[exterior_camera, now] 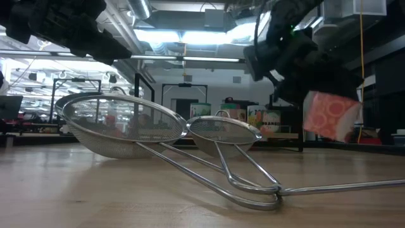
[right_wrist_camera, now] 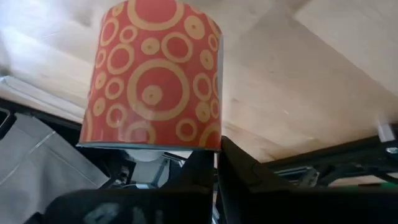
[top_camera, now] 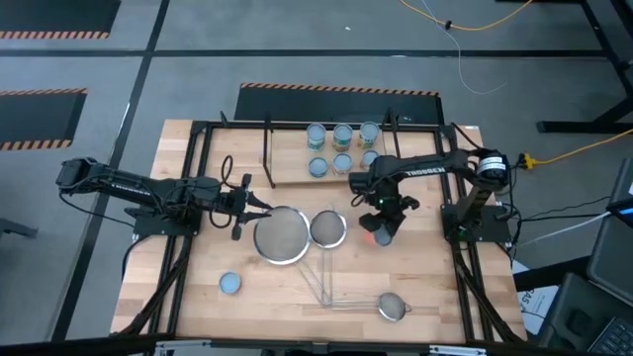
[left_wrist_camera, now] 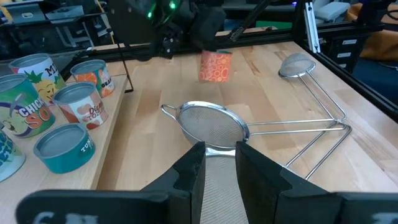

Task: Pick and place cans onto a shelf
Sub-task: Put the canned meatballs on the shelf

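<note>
My right gripper (top_camera: 381, 220) is shut on an orange-red can with yellow rings (top_camera: 379, 235), held above the table to the right of the strainers; the can also shows in the low view (exterior_camera: 331, 115) and the left wrist view (left_wrist_camera: 216, 65). Several cans (top_camera: 341, 148) stand on the shelf (top_camera: 292, 178) at the far side; they also show in the left wrist view (left_wrist_camera: 68, 112). One blue-topped can (top_camera: 229, 284) stands on the table near the front left. My left gripper (top_camera: 247, 203) is open and empty, just left of the large strainer (top_camera: 282, 235). My right gripper holds the orange-red can at its upper end, by the rim (right_wrist_camera: 208, 148). The can's own end hides the fingertips, so the kind of hold does not show. The fingers come from above, pointing down. The can hangs below them, tilted, lifted clear of the table (exterior_camera: 331, 115).
A large strainer, a middle one (top_camera: 328, 227) and a small one (top_camera: 393, 307) lie on the table's middle, their long handles (top_camera: 331, 292) crossing toward the front. A black frame (top_camera: 198, 198) edges the table. Bare wood (top_camera: 435, 287) lies at the front right.
</note>
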Motion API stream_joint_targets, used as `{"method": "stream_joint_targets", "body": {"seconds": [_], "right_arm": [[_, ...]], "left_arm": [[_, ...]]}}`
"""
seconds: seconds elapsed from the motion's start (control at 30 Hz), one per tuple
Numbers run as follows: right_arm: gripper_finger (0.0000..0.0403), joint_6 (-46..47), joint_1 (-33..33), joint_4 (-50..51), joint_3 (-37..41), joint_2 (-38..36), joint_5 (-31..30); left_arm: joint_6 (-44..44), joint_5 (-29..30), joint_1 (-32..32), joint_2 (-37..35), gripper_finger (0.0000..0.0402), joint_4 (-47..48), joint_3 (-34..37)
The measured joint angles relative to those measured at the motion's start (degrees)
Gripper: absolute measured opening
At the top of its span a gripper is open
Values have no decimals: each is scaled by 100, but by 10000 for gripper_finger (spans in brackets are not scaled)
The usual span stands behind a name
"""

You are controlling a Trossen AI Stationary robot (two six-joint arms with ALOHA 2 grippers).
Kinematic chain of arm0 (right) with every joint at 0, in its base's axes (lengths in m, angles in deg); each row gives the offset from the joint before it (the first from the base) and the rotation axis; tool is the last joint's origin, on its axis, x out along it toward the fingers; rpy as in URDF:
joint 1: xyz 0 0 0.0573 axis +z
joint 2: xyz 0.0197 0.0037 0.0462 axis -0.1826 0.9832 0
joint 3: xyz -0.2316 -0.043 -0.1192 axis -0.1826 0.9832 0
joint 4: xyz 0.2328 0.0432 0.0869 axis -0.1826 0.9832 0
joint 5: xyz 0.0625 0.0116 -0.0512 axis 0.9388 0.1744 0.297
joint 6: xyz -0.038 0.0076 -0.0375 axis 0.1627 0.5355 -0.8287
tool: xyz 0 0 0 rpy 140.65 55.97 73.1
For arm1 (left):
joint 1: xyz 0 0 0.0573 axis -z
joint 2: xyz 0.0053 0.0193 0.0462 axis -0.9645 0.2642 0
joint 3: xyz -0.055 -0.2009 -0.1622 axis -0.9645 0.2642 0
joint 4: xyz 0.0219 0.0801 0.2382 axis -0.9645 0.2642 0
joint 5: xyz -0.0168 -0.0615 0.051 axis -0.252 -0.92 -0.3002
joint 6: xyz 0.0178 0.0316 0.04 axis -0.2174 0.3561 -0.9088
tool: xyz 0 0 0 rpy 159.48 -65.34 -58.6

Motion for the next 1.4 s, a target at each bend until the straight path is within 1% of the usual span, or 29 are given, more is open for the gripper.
{"method": "stream_joint_targets", "body": {"seconds": [0.33, 0.5, 0.7, 1.03, 1.23, 1.4], "right_arm": [[12, 17, -289, -59, 511, 0, 62], [13, 17, -388, -63, 571, 2, 81], [29, 194, -533, -122, 571, 2, 95], [34, 836, -705, -797, 571, 4, 237], [36, 897, -725, -1160, 571, 7, 342], [59, 927, -725, -1259, 571, 7, 392]], "left_arm": [[0, 2, 0, -1, 82, 0, -1], [3, 0, 1, -1, 82, 0, -1], [8, 2, 0, 0, 82, 0, 0], [25, 2, -1, 1, 82, 0, -1], [23, 2, -1, -1, 82, 0, -1], [21, 1, 0, 0, 82, 0, -1]]}}
